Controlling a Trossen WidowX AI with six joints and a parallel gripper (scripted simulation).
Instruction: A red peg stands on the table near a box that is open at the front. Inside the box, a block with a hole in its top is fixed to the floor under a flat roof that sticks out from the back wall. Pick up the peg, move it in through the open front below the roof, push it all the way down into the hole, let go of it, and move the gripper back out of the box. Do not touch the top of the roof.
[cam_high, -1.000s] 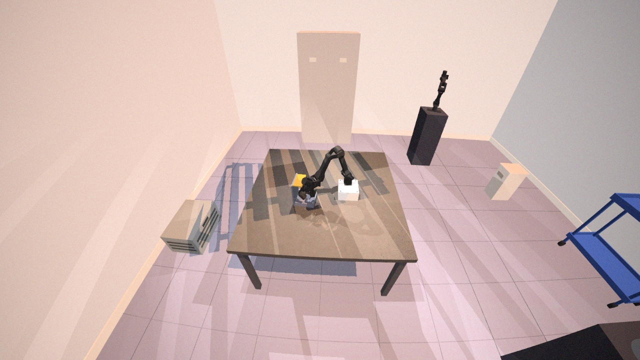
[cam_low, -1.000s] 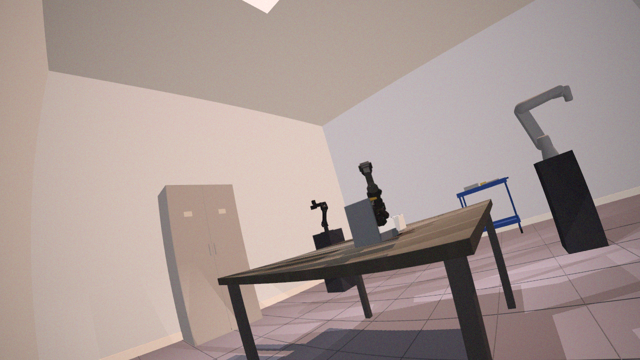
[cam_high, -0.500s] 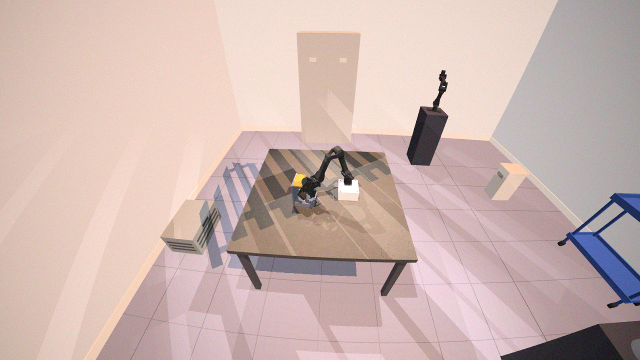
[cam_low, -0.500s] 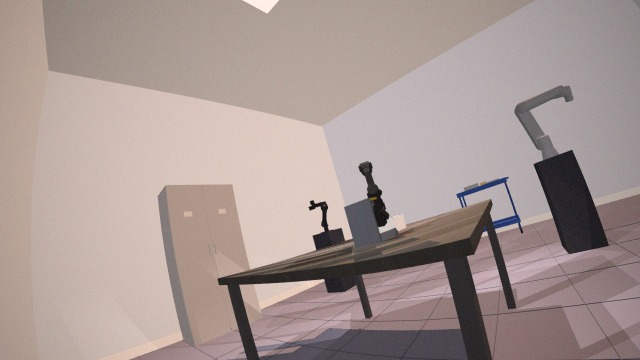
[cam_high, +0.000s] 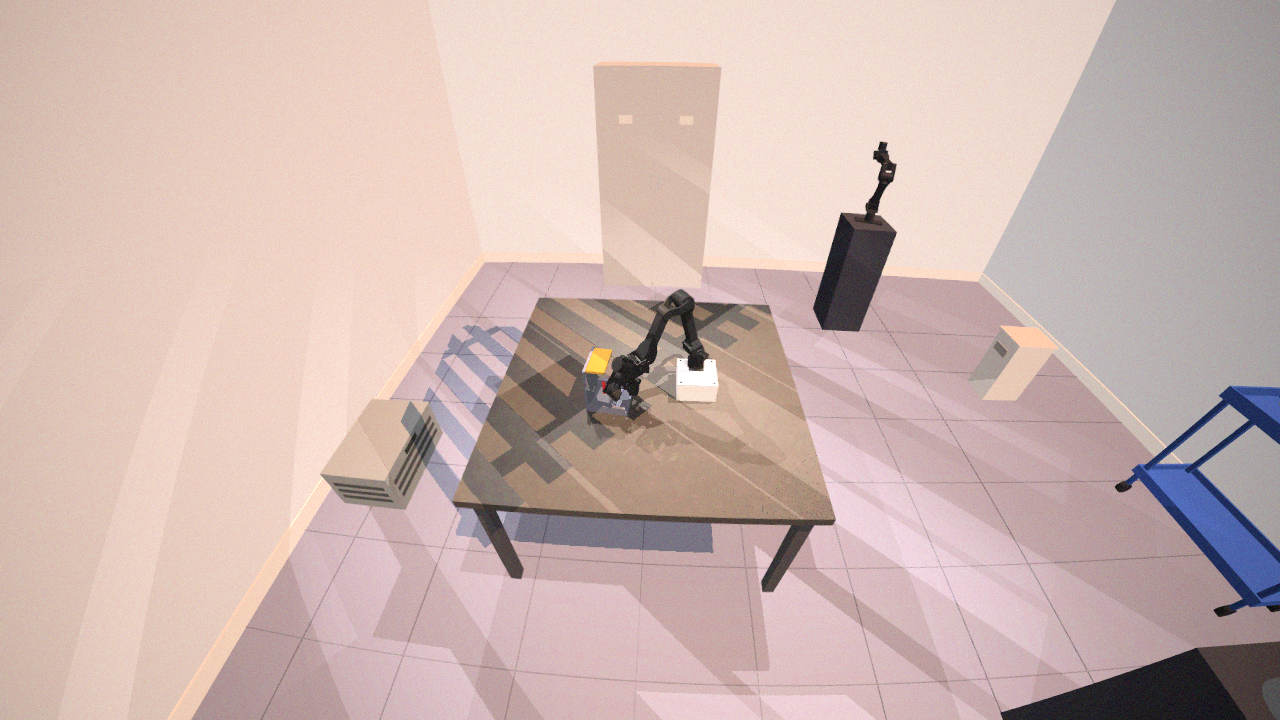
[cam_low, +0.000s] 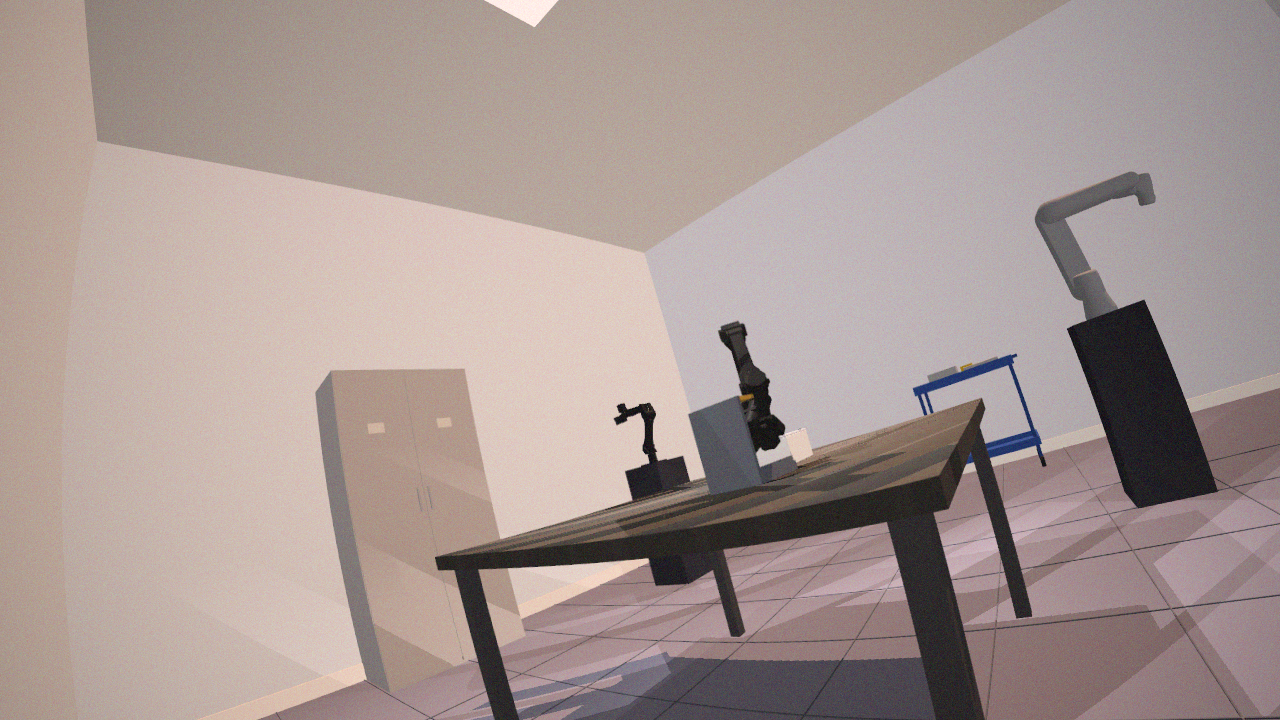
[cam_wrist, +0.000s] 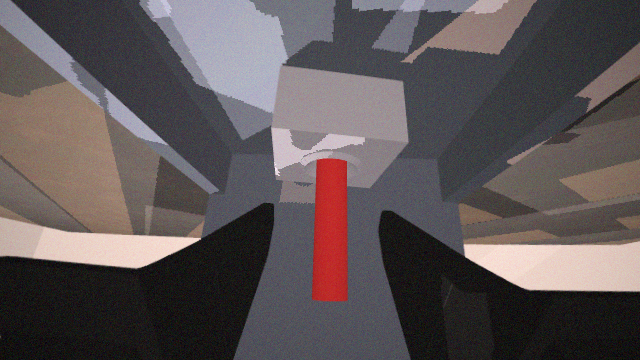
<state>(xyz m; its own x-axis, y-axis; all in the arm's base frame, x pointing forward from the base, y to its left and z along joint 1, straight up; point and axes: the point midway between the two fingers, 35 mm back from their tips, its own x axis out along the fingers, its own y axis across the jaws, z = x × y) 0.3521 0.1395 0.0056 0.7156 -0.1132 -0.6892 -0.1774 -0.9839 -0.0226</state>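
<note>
The red peg (cam_wrist: 330, 230) stands with its lower end in the hole of the pale block (cam_wrist: 340, 102) inside the grey box (cam_wrist: 245, 175) (cam_low: 725, 447). Most of its length shows above the block, and how deep it sits cannot be told. My gripper (cam_wrist: 327, 216) is open, with one black fingertip on each side of the peg and a gap on both sides. In the top view a bit of red shows beside the dark gripper inside the box. The orange roof (cam_high: 597, 360) (cam_low: 746, 396) shows at the box's back wall; the wrist view does not show it.
The box's side walls are low, and the table shows past them in the wrist view. The arm's white base block (cam_high: 696, 390) stands beside the box on the wooden table (cam_high: 680, 474). The box's back wall is behind the peg.
</note>
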